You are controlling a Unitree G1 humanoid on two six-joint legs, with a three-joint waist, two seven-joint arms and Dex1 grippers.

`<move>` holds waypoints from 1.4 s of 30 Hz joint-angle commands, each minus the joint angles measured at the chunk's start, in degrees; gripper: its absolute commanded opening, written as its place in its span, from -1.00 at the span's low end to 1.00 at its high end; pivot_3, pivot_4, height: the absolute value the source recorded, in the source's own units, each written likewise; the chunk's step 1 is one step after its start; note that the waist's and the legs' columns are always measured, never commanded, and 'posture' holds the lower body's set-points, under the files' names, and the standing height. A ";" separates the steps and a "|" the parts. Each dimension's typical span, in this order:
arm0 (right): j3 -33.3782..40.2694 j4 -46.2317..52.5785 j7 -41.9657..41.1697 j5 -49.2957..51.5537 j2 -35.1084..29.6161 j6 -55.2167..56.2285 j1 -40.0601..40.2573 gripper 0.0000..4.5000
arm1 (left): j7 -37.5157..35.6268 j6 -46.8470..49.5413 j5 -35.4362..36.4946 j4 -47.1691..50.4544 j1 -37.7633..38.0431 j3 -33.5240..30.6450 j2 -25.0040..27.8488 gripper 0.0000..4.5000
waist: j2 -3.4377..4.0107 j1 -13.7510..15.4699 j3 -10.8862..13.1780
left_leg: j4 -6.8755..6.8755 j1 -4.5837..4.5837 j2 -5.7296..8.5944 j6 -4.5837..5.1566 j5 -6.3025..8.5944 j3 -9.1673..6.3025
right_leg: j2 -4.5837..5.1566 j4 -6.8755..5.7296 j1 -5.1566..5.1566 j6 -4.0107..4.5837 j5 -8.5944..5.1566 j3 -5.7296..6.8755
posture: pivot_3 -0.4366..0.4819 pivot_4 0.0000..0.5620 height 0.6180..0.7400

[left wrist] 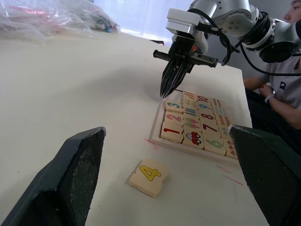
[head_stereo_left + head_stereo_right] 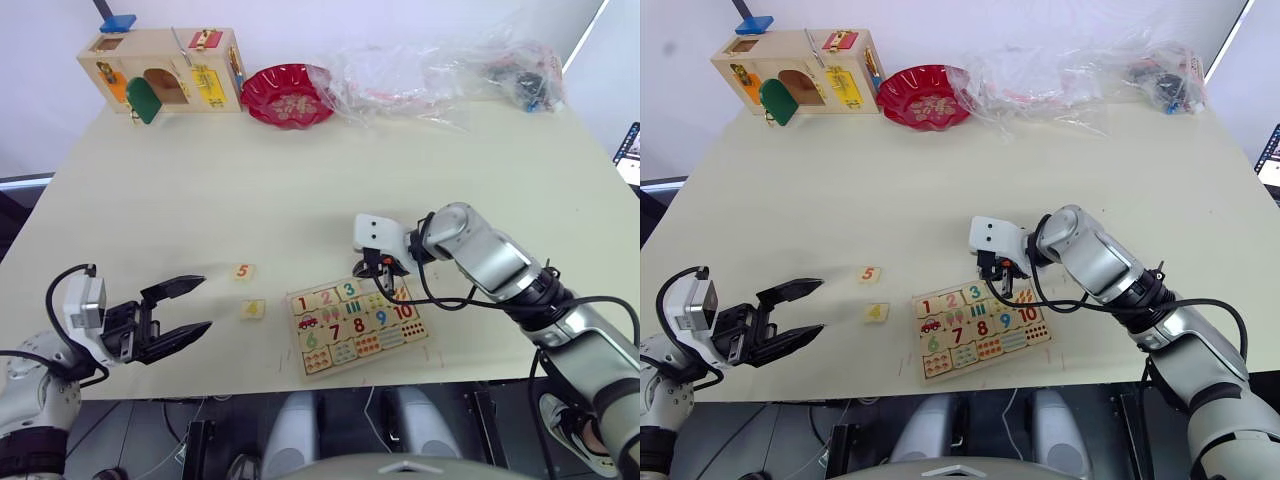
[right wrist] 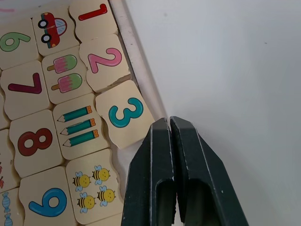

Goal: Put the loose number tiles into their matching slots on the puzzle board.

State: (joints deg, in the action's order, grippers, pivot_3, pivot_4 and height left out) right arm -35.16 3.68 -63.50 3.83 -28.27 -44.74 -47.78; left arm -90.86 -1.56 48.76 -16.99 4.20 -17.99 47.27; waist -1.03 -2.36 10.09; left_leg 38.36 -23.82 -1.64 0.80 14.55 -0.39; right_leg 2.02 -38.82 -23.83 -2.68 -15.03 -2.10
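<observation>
Board (image 2: 358, 330): lies near the counter's (image 2: 300, 180) front edge, right of middle; tiles 1, 2 and 3 sit in its far row.
Tile 4 (image 2: 252, 309): loose on the counter, just left of the board.
Tile 5 (image 2: 241, 271): loose, just beyond tile 4.
Right tool (image 3: 170, 125): clenched, holding nothing, tips at the board's far rim beside the 3.
Left tool (image 2: 194, 306): released, jaws wide, over the counter left of tile 4.
Latch box (image 2: 163, 70): far left corner.
</observation>
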 commanded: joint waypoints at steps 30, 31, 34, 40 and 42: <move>3.34 5.09 -0.40 1.42 -0.16 -1.06 1.61 -0.97 | -1.64 0.63 0.40 1.33 -1.01 -1.71 0.07 1.00 | 0.00 0.00 0.00 | 0.00 0.00 0.00 0.00 0.00 0.00 | -0.01 0.00 0.00 0.00 0.00 0.00 | -0.05 -0.47 1.00; 5.20 5.92 0.56 1.99 0.00 -0.27 2.28 -0.97 | -1.64 0.67 0.35 1.35 -0.96 -1.75 0.04 1.00 | 0.00 0.00 0.00 | 0.00 0.00 0.00 0.00 0.00 0.00 | -0.01 0.00 0.00 0.00 0.00 0.00 | -0.05 -0.47 1.00; 10.51 9.26 2.45 4.88 0.21 0.36 5.10 -0.97 | -1.64 0.87 0.10 1.44 -0.83 -1.89 -0.14 1.00 | 0.00 0.06 0.00 | 0.00 -0.01 0.00 0.00 0.00 -0.01 | 0.00 0.01 0.00 0.00 0.00 0.00 | -0.05 -0.47 1.00; 25.37 18.60 7.81 13.62 2.89 5.87 17.82 -0.97 | -1.64 1.55 -0.76 1.92 -0.63 -2.73 -1.03 1.00 | -0.05 0.33 -0.03 | 0.01 0.00 0.01 0.00 0.00 -0.06 | 0.00 0.03 0.08 -0.01 0.00 0.05 | -0.05 -0.47 1.00; 31.11 22.39 6.08 19.47 2.76 7.75 23.29 -0.97 | -1.37 1.98 -1.09 2.09 -0.32 -3.28 -1.36 1.00 | -0.06 0.33 -0.03 | 0.00 0.01 0.01 0.00 0.00 -0.04 | 0.00 0.02 0.09 -0.01 0.00 0.02 | -0.05 -0.47 1.00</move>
State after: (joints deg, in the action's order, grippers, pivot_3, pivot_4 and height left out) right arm -9.82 21.01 -56.46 17.97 -25.14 -39.52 -26.53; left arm -90.86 -0.01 47.46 -16.15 3.28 -19.13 45.90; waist -1.08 -2.03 10.06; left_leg 38.37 -23.81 -1.64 0.80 14.55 -0.43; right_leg 2.02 -38.80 -23.75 -2.69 -15.03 -2.08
